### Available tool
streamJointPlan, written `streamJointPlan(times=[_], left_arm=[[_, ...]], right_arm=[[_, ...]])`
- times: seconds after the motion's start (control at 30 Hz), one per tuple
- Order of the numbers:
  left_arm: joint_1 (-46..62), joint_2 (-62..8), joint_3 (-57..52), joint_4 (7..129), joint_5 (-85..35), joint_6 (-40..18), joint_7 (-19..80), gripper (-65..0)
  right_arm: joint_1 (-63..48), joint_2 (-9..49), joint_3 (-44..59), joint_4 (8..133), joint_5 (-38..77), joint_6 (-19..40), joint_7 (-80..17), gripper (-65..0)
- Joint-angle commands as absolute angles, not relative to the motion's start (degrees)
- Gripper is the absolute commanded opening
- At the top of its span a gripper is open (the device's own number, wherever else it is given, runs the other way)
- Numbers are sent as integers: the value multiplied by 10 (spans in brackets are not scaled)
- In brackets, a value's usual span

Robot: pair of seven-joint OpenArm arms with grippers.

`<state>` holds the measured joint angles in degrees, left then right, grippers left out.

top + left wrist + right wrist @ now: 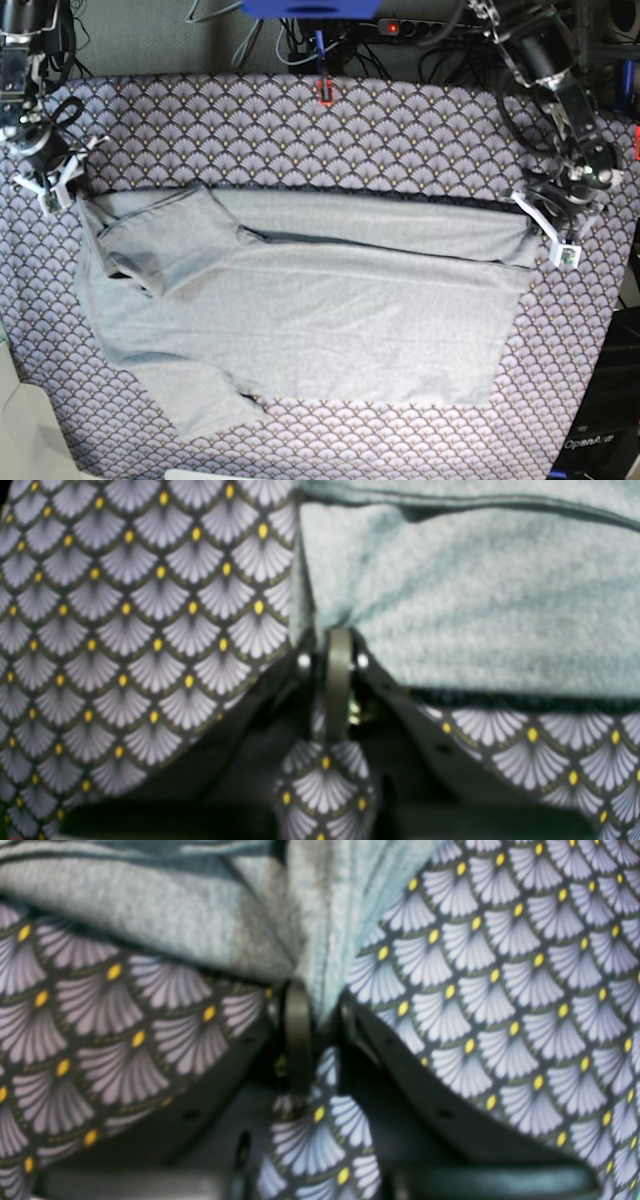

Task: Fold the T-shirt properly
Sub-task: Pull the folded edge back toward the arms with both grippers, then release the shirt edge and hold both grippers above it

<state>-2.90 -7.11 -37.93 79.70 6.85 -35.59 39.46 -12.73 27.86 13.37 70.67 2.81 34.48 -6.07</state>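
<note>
The light grey T-shirt (320, 310) lies spread across the table, its top edge folded down in a long band. One sleeve (170, 240) is folded over at the upper left and the other (195, 400) sticks out at the lower left. My left gripper (540, 215) sits at the shirt's upper right corner. In the left wrist view the left gripper (339, 640) is shut on the puckered T-shirt (475, 605) corner. My right gripper (62, 185) is at the upper left corner. In the right wrist view the right gripper (315, 1005) pinches a ridge of T-shirt (165, 925) fabric.
The purple scallop-patterned table cloth (330, 140) covers the whole table. A small red object (325, 92) stands at the back edge, with cables and equipment behind it. The table's front edge runs close below the lower sleeve.
</note>
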Motion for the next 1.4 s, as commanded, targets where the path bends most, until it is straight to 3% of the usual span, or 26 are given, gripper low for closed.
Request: streamJointPlan(times=[0.0,0.43,0.7,0.87,1.37], left_arm=[[-27,-82,-382,815,70,-346,385,-650],[63,-48,-385,907,69,-346,384,-650],[83,-47,-385,919,69,-347,385,-650],[104,-47,-389,932,74,-399,385,-650],[137,-49,-436,938,74,-400,385,-650]], right_arm=[[-149,283,132,709,9,355,-93,-610],[-261,223,197,713,8,356,-2,-610],[-315,214,214,713,8,356,51,-610],[-334,214,214,713,8,356,67,-610],[-369,208,218,709,8,356,94,-610]])
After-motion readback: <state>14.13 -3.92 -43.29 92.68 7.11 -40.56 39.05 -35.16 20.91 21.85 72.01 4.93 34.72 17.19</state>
